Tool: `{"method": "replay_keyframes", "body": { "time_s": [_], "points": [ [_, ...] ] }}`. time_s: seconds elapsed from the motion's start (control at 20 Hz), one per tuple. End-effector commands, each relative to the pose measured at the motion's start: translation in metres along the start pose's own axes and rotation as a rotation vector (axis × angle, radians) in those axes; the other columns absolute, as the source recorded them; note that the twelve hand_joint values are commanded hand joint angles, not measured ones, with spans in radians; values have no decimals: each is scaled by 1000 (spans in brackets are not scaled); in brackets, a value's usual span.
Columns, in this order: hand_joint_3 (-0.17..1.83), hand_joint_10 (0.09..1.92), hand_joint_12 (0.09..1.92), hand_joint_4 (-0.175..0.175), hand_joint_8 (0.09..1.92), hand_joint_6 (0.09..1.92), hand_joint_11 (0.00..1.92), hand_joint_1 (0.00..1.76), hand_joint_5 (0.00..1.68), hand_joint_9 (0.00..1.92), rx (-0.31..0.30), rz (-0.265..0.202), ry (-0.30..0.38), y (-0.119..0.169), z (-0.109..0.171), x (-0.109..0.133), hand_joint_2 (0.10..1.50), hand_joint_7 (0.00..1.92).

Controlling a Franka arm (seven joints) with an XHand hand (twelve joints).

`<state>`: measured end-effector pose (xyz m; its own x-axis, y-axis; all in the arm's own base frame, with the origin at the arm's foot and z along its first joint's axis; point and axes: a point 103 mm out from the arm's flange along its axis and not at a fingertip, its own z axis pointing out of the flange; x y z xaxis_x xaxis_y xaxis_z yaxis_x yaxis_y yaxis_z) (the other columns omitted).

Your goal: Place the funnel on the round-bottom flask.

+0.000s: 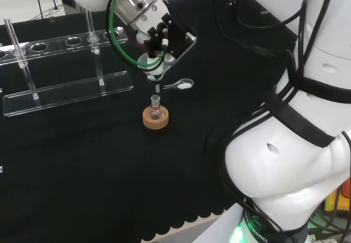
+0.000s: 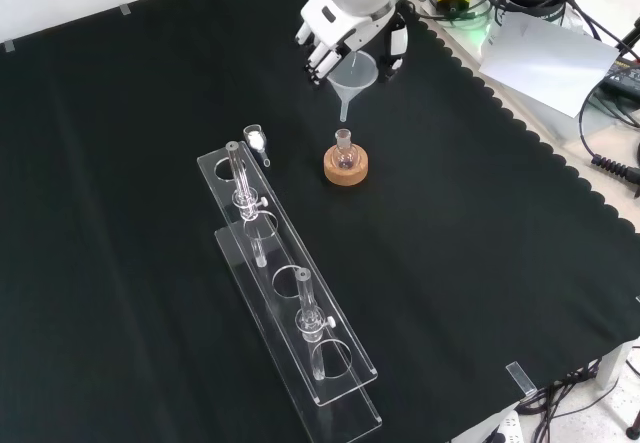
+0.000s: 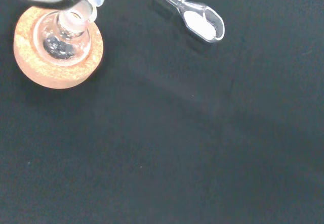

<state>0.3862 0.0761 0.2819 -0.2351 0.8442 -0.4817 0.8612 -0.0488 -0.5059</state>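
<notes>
Front view gives us the key relation: the funnel (image 2: 357, 73) hangs with its stem pointing down, the stem tip just above the open neck of the round-bottom flask (image 2: 345, 155), with a small gap between them. We read the stem as close to in line with the neck, perhaps a touch toward the view's top. The flask stands upright in its cork ring (image 2: 346, 170) on the black cloth (image 2: 480, 263).

In the head view, the hand (image 1: 159, 32) sits above and slightly behind the flask, its fingers curled round the funnel's cone, and the stem again ends short of the neck. The wrist view shows the stem tip right at the neck's rim.

We judge that the coming move is a straight descent along the stem's axis, and any sideways error would land the tip on the rim.

A glass scoop (image 2: 256, 140) with white powder lies nearby, beside the clear tube rack (image 2: 290, 293).
</notes>
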Motion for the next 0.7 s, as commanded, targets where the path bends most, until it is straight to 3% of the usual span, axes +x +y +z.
{"method": "replay_keyframes", "body": {
  "time_s": [0.05, 0.7],
  "points": [
    [697, 437, 1245, -20, 663, 812, 632, 835, 618, 1106, 6, -15, -19, 9, 1, 11, 722, 714],
    [699, 441, 1245, -19, 664, 819, 632, 835, 621, 1108, 15, -21, -20, 16, 3, 13, 724, 713]
  ]
}}
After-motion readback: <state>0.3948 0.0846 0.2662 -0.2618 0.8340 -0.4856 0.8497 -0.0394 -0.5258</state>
